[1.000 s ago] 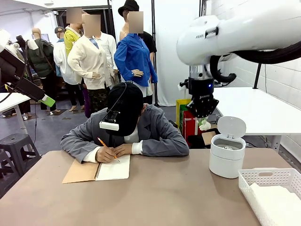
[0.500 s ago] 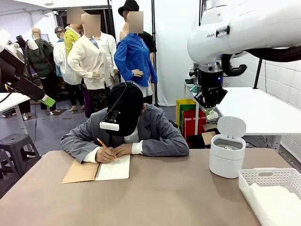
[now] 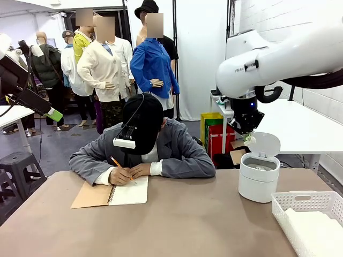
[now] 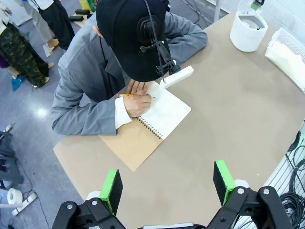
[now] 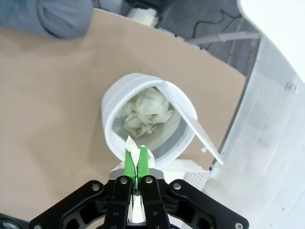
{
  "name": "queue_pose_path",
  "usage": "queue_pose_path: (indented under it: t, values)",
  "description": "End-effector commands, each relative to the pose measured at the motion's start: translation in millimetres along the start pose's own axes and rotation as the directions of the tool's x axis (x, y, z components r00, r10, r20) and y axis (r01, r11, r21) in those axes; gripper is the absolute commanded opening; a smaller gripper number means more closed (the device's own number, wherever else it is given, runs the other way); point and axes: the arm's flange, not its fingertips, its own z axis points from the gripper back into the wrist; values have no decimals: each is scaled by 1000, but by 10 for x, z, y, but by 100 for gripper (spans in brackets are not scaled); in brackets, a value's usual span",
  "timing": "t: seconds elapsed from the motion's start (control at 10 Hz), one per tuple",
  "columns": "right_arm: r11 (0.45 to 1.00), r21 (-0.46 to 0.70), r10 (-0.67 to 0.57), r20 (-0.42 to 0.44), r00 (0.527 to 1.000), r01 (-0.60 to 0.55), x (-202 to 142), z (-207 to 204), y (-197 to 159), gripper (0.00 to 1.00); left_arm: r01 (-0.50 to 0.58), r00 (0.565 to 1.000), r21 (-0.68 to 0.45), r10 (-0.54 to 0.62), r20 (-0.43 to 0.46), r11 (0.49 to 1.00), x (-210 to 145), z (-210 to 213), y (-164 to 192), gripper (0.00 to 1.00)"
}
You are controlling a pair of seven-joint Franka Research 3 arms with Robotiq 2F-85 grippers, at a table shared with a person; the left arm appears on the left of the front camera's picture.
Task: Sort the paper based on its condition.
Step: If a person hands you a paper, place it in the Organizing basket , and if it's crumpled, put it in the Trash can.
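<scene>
A crumpled paper (image 5: 135,149) is being pinched between the closed pads of the right gripper (image 5: 133,164) above the open white bin (image 3: 258,176) near the desk's right edge. The left gripper (image 4: 167,183) is being held wide apart, empty, over the desk's near-left corner.

Bright, even indoor light, soft shadows, wide-angle wrist distortion.
</scene>
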Motion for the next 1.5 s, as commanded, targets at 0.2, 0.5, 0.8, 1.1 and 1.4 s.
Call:
queue_pose_path:
  t: [0.2,0.5,0.8,1.1,1.4]
  values:
    - [992,-115,-49,-7,999,48,-42,-140,-20,0,3,1000,1,-3,0,1000,-5,3,3,100]
    - [990,-131,-50,-27,998,46,-64,-179,-48,0,3,1000,1,-3,0,1000,-5,3,3,100]
    - [990,-138,-42,-39,998,36,-72,-170,-48,51,3,1000,1,-3,0,1000,-5,3,3,100]
    - [986,-159,-47,-45,998,40,-73,-187,-42,100,3,1000,1,-3,0,1000,-5,3,3,100]
    - [987,-155,-43,-44,998,36,-87,-188,-45,100,3,1000,1,-3,0,1000,-5,3,3,100]
